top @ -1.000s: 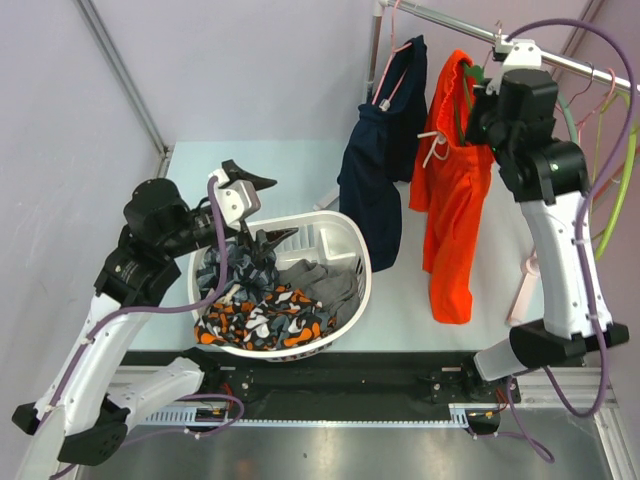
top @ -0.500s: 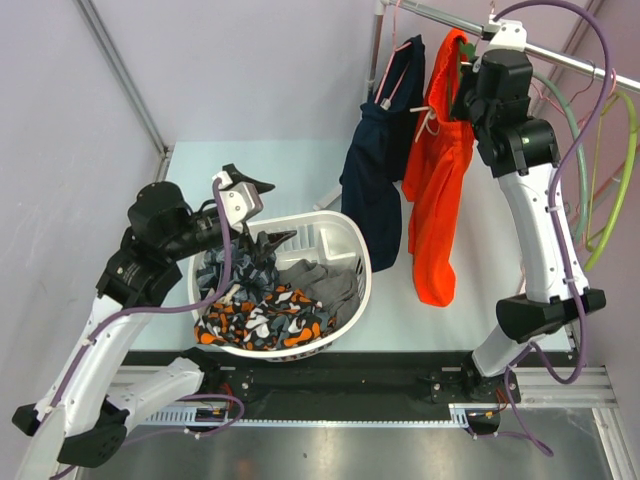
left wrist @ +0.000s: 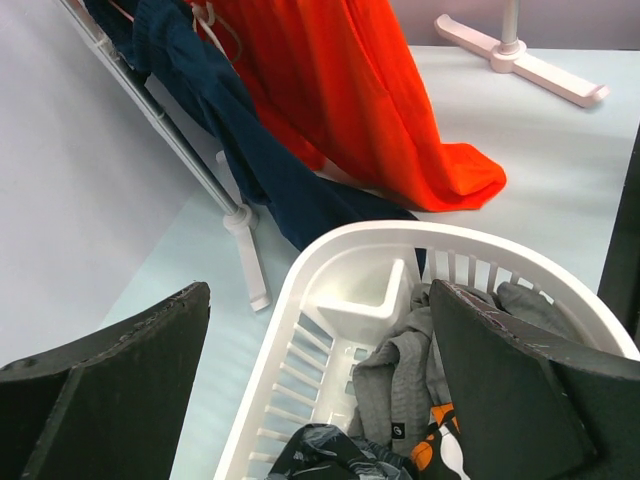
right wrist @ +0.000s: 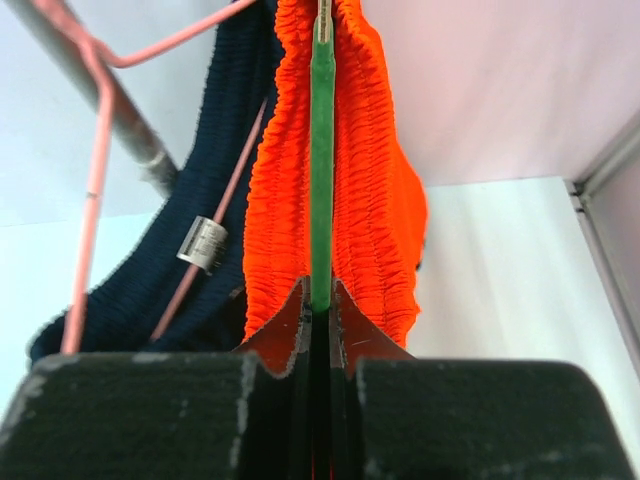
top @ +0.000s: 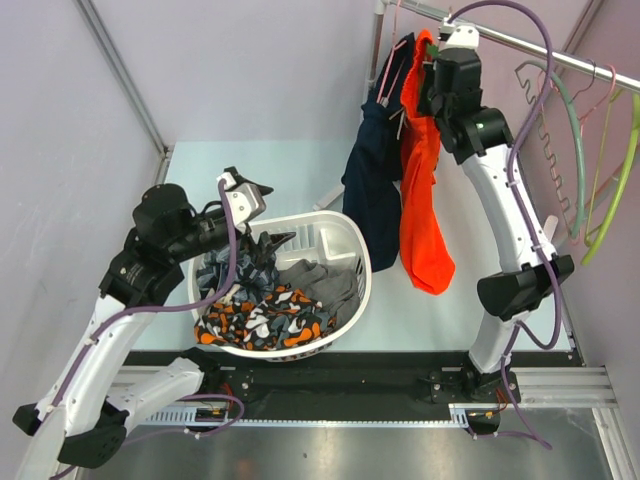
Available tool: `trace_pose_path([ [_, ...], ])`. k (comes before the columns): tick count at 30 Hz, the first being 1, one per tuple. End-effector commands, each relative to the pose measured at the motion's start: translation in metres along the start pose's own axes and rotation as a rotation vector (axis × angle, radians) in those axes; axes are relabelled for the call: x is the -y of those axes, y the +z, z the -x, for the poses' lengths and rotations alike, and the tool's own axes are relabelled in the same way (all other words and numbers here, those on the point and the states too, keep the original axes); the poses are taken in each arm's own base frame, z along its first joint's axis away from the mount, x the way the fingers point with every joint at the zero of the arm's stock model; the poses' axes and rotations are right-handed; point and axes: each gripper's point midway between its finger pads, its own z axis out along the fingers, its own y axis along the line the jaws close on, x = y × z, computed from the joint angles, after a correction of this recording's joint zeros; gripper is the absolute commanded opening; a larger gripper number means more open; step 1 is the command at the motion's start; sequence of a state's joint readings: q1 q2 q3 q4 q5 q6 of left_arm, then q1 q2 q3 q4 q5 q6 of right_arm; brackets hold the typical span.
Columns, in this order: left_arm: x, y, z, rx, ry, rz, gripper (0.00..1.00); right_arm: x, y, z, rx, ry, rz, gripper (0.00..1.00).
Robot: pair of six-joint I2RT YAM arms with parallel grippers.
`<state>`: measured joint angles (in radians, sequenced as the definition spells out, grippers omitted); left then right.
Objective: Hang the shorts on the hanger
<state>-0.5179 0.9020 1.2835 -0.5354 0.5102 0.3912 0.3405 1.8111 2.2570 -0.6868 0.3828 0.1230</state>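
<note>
Right hand (right wrist: pixel 320 300): closed tight on the hanger (right wrist: pixel 321 150), pinching the thin green bar with orange cloth bunched on either side; held high, up by the rail (top: pixel 570 60).
Left hand (left wrist: pixel 320 370): open, fingers spread wide, nothing in it, poised over the basket (left wrist: pixel 300 290).
Shorts (top: pixel 420 200): gathered at the waistband over the hanger, falling in one long fold just beside the navy garment (top: pixel 372 190), which hung on a pink hanger (right wrist: pixel 95 180). Whether the hem touched the worktop (top: pixel 290 170) I could not tell.
Done so far: by my reading, the shorts were already on the hanger, so the main step looked finished.
Left to do: probably getting the hanger into place on the rail and letting go. The hook was out of sight from the wrist and hidden behind the arm from above, so I could not say whether it had caught.
Basket contents: an orange-black-white patterned cloth (top: pixel 265 320) at the near side, a grey garment (top: pixel 330 280) behind it, and a dark crumpled piece (top: pixel 255 260) under the left hand.
Rail, far end: lime-green hangers (top: pixel 610 210), bare.
</note>
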Motion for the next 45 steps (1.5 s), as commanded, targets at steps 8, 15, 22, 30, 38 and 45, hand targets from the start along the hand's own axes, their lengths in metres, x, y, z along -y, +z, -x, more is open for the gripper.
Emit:
trace_pose_path([
  [8,-0.002,0.0,-0.002,-0.022,-0.058,0.018,0.95,-0.035,0.021,0.043,0.213,0.098,-0.016,0.0],
  [15,-0.004,0.002,-0.012,-0.039,-0.1,0.03,0.95,-0.046,0.026,0.045,0.227,0.095,0.014,0.28],
  [22,-0.016,-0.001,-0.018,-0.039,-0.209,0.06,0.96,-0.043,-0.035,0.067,0.289,0.071,0.092,0.65],
  [30,-0.055,-0.005,-0.02,-0.056,-0.34,0.141,1.0,-0.035,-0.132,0.064,0.36,-0.008,0.233,0.89],
  [38,-0.076,-0.013,-0.027,-0.191,-0.412,0.147,1.0,-0.016,-0.209,0.023,0.32,-0.111,0.412,1.0],
  [45,-0.064,-0.031,-0.065,-0.332,-0.414,0.172,1.0,-0.004,-0.25,-0.058,0.126,-0.197,0.604,1.0],
])
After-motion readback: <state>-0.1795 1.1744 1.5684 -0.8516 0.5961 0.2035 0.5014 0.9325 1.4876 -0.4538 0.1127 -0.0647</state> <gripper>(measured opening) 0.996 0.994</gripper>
